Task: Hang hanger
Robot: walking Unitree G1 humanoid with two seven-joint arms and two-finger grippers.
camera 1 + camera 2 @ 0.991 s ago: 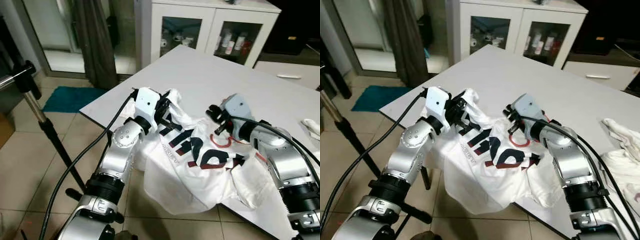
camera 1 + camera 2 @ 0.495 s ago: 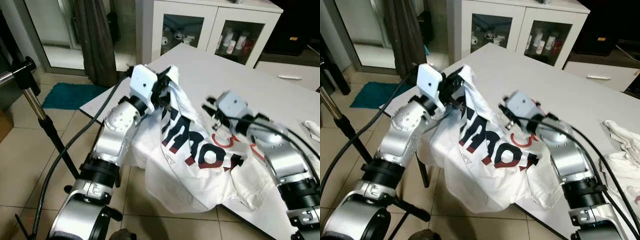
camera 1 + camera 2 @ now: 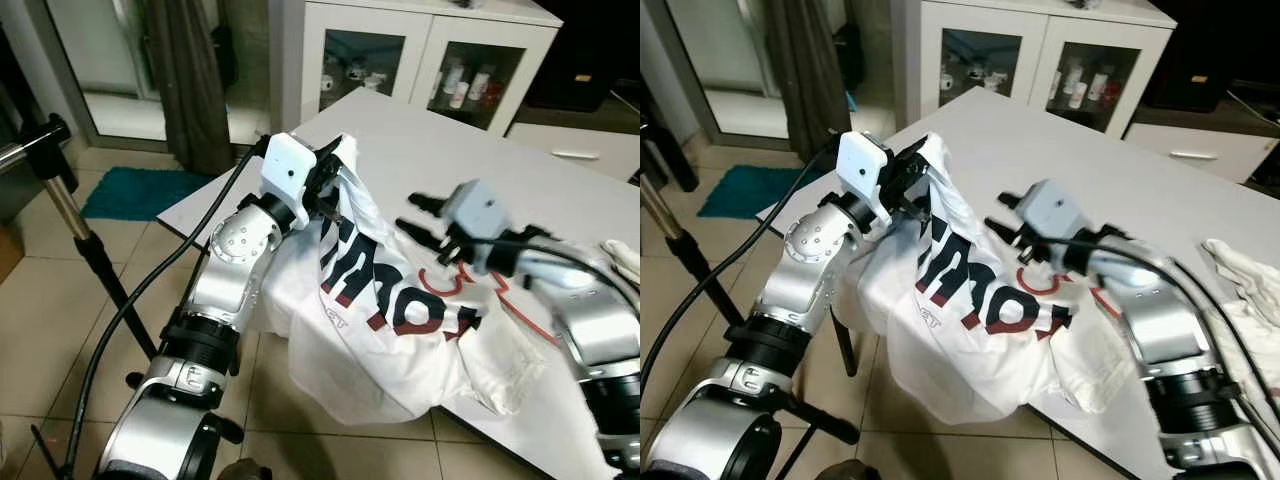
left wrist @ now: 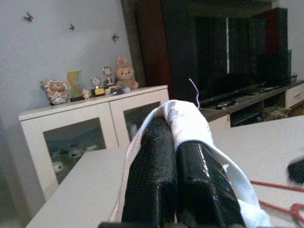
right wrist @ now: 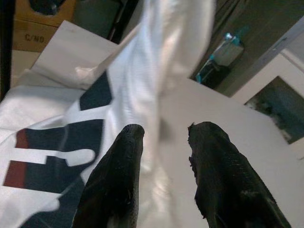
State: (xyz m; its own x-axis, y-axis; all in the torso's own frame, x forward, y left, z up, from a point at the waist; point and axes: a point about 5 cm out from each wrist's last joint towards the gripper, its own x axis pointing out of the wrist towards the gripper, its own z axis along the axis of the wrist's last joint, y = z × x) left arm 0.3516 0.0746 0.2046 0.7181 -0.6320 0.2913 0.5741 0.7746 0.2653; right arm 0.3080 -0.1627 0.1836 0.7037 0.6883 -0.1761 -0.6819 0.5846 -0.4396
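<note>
Here we see a white rectangular table (image 3: 470, 150) before a white glass-door cabinet (image 3: 420, 55).
Left gripper (image 3: 335, 185) pinches the white lettered T-shirt (image 3: 390, 310); right gripper (image 3: 415, 215) gapes empty; print unreadable.

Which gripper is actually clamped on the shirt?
The left gripper: its fingers pinch the white shirt. The right gripper is open, holding nothing.

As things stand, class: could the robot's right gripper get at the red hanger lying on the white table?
Probably yes: the open right gripper hovers near the red hanger, though the white printed T-shirt covers part of it.

White glass-door cabinet (image 3: 420, 50) behind table (image 3: 500, 160); teal rug (image 3: 130, 192) on tiled floor.
</note>
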